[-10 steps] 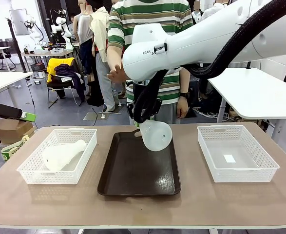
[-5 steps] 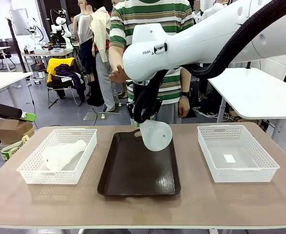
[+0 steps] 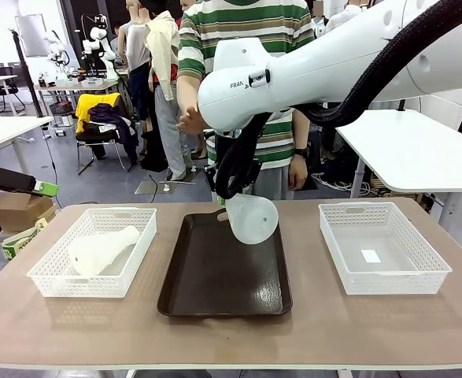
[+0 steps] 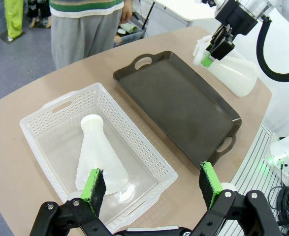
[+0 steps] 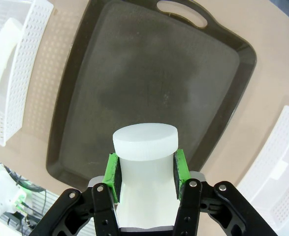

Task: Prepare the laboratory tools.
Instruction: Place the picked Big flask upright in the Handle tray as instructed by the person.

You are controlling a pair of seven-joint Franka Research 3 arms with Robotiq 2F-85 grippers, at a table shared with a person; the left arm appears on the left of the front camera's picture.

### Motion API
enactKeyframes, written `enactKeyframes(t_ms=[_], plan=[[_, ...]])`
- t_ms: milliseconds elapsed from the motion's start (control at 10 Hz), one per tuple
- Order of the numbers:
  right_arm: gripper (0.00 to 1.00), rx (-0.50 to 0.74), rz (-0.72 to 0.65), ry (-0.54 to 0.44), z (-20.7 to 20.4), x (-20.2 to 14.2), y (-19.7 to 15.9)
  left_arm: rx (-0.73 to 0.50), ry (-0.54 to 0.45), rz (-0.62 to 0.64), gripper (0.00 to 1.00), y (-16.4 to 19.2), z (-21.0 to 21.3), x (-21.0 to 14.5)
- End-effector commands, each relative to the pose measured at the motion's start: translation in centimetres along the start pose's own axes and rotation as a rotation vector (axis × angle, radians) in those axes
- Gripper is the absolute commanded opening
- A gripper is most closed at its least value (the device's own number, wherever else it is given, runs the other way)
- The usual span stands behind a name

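Only partial black lettering, "FRAN" (image 3: 241, 85), is read, printed on the white casing of the right arm (image 3: 325, 67).

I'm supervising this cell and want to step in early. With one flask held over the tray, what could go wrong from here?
1. The right gripper holds the flask only by its smooth neck, tilted above the tray. It could slip, or land on its edge and tip over.
2. The person's hand appears just beside the right arm in the front view. A swing might hit it.
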State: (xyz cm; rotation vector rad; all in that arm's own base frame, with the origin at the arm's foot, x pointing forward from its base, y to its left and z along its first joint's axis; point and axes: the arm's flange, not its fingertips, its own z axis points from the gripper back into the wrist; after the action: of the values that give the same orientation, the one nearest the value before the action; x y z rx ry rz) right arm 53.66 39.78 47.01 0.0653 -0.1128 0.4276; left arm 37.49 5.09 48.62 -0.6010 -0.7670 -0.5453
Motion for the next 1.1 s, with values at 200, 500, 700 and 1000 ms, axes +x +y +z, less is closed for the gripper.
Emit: enactKeyframes(t_ms=[200,500,700,1000], plan=[[0.00,0.000,0.000,0.001,0.07,-0.14,-0.05,-0.018,-0.027,-0.014,1.00,0.31,-0.09,-0.16],[0.00,0.000,0.000,0.001,0.07,-0.14,-0.05,-0.018,-0.027,-0.014,1.00,0.31,-0.09,-0.16],[0.00,0.000,0.000,0.001,0.07,-0.14,-0.05,-0.018,-0.027,-0.014,1.00,0.31,-0.09,-0.16],[0.00,0.000,0.000,0.001,0.07,-0.14,-0.05,-0.018,-0.027,-0.014,1.00,0.31,-0.09,-0.16]])
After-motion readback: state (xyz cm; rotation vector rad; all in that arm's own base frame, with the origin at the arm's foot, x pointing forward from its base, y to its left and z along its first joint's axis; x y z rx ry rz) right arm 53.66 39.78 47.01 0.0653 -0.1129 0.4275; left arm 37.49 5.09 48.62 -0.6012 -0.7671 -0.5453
